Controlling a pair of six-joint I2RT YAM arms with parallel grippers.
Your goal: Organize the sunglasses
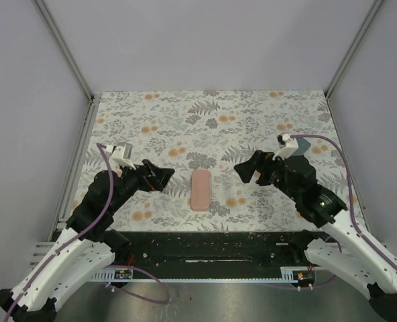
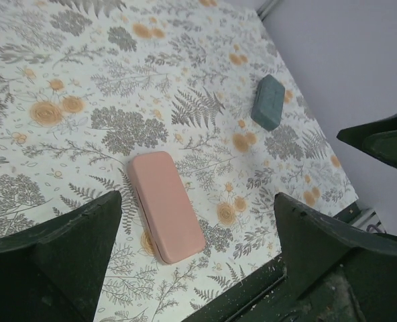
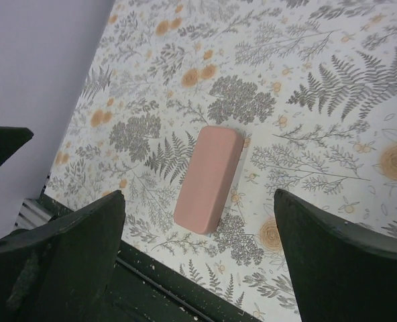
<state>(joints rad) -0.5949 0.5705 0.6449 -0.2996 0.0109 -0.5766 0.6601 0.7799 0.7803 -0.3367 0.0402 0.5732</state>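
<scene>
Both wide and empty, the left fingers and right fingers flank the pink case on the table

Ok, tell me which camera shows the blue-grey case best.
The left wrist view: the blue-grey case lies whole and unobstructed there, beyond the pink case. The top external view shows only a sliver of it, behind the right arm. The right wrist view does not show it.
</scene>
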